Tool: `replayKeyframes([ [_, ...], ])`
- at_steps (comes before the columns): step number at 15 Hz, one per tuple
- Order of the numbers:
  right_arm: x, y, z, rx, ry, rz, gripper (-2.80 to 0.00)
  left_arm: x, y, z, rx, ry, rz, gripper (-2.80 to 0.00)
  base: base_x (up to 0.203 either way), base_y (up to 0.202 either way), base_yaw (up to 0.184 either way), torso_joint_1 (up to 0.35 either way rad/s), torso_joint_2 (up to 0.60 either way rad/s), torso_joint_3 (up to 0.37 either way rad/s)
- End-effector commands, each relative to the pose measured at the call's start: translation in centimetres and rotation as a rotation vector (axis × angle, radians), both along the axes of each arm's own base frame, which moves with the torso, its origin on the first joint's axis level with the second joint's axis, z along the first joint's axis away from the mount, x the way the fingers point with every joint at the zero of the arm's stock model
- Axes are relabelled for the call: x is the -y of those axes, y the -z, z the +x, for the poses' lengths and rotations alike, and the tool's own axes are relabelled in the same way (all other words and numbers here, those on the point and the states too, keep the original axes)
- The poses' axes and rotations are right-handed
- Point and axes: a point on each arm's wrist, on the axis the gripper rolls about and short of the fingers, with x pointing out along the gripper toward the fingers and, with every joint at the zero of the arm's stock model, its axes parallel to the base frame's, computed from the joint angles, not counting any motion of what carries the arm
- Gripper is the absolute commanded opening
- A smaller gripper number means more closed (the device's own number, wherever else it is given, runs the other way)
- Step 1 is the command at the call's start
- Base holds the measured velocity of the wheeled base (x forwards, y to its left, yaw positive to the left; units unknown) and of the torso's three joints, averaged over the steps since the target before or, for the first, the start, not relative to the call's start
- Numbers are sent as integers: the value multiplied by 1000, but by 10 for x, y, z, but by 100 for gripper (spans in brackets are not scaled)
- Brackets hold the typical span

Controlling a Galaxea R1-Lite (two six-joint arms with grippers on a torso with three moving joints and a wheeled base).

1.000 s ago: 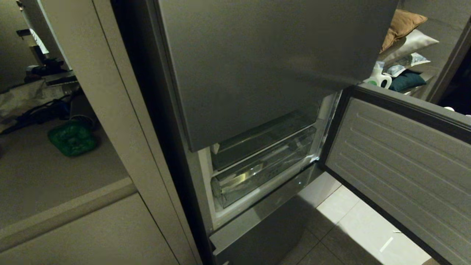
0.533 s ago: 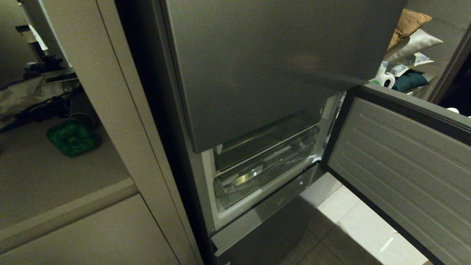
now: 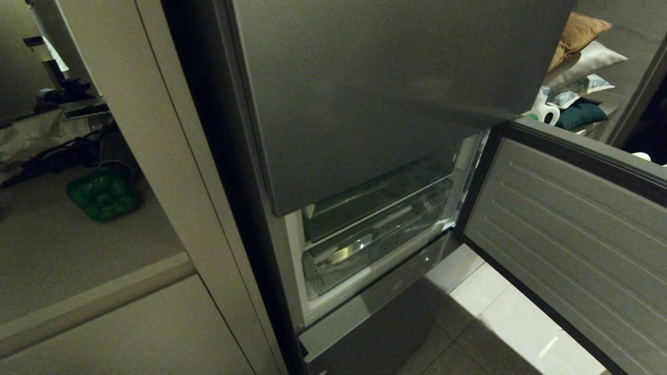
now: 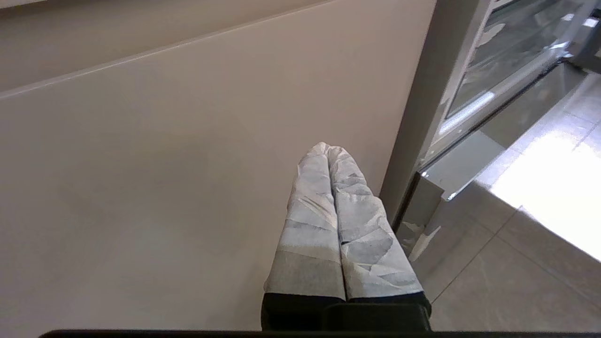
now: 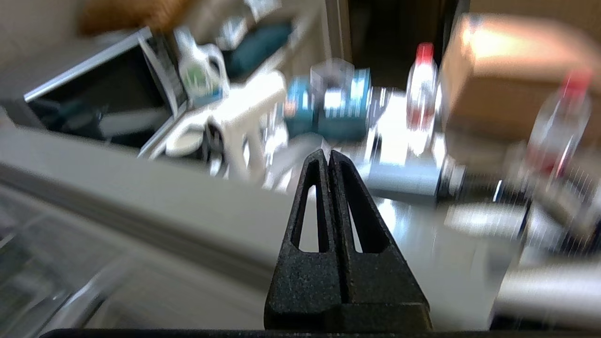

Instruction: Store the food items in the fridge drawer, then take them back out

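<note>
No readable text shows in any view. The labels on the bottles [image 5: 558, 122] are too blurred to read.

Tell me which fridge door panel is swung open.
The lower right door, its ribbed inner lining facing us. The upper door is shut, showing only smooth grey steel.

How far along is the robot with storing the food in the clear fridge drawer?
Done: the grey fridge door stands swung open. The clear plastic fridge drawer sits pushed in, with no food visible. In hand: nothing; the left gripper and right gripper are both shut and empty. Left: opening the drawer, storing food, closing the drawer.
</note>
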Motion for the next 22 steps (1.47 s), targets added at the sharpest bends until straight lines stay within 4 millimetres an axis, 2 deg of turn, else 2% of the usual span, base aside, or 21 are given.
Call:
replayKeyframes([
  [1, -5, 16, 0, -12, -6, 93, -280, 0, 0, 0, -1, 0, 0, -280, 0, 0, 0, 0, 0, 0],
  [7, -17, 34, 0, -20, -30, 133, -280, 0, 0, 0, -1, 0, 0, -280, 0, 0, 0, 0, 0, 0],
  [14, -46, 32, -2, 4, -69, 49, -280, 0, 0, 0, -1, 0, 0, -280, 0, 0, 0, 0, 0, 0],
  [18, -69, 20, 1, 73, -220, -2, -280, 0, 0, 0, -1, 0, 0, -280, 0, 0, 0, 0, 0, 0],
  [22, -86, 28, 9, 56, -341, 0, -280, 0, 0, 0, -1, 0, 0, -280, 0, 0, 0, 0, 0, 0],
])
